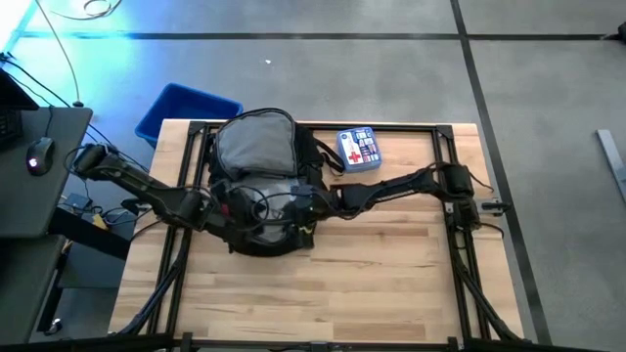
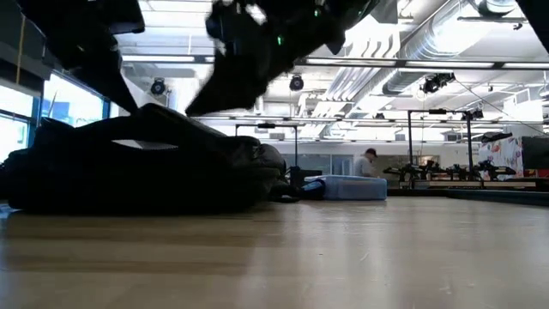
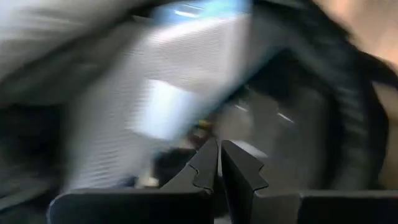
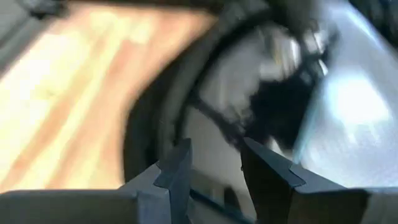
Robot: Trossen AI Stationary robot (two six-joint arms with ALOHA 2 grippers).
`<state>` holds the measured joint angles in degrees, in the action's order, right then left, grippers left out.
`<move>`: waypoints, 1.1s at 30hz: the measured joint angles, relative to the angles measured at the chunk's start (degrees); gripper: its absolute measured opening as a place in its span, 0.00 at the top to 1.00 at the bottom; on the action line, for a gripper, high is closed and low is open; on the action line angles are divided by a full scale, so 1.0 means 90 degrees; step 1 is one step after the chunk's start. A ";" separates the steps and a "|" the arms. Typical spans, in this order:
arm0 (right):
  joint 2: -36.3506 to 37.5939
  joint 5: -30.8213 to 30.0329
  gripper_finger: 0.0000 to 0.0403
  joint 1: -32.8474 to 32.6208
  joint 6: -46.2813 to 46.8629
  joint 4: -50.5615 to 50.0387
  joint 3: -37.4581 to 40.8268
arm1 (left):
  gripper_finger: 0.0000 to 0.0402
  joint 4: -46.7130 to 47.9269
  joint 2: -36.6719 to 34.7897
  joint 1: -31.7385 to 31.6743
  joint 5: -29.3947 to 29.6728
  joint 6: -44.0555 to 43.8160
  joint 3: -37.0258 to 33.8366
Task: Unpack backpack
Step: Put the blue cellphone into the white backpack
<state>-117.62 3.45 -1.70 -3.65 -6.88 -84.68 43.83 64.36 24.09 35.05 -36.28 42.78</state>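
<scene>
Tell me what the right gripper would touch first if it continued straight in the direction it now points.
Probably the open interior of the large black fabric backpack. The right gripper, fingers apart, points into its mouth, at dark contents beside a clear shiny plastic pouch. Depth is unclear, so I cannot say which comes first.

First-aid box just right of backpack

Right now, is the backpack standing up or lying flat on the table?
Lying flat. The backpack sprawls on the table from above, and sits low and wide in the low view.
</scene>
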 joint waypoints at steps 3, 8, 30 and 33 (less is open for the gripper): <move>-0.0002 -0.0012 0.67 0.0419 0.0029 -0.0544 -0.0056 | 1.00 -0.0391 0.0212 0.0174 -0.0827 0.0204 -0.0002; -0.0031 0.2063 0.54 0.1182 0.0654 -0.1095 -0.0503 | 1.00 -0.1171 0.0783 0.0361 -0.1156 0.0003 -0.0335; -0.0967 0.3240 0.76 0.0836 0.1948 -0.0257 -0.0494 | 1.00 -0.2464 0.1790 0.0678 0.0492 -0.1043 -0.0799; -0.0925 0.3340 0.94 0.0761 0.2130 -0.0233 -0.0501 | 1.00 -0.2259 0.1776 0.0906 0.0589 -0.1077 -0.0617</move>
<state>-125.95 33.51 5.15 15.52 -8.98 -89.20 23.50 80.34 32.25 40.35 -45.97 37.23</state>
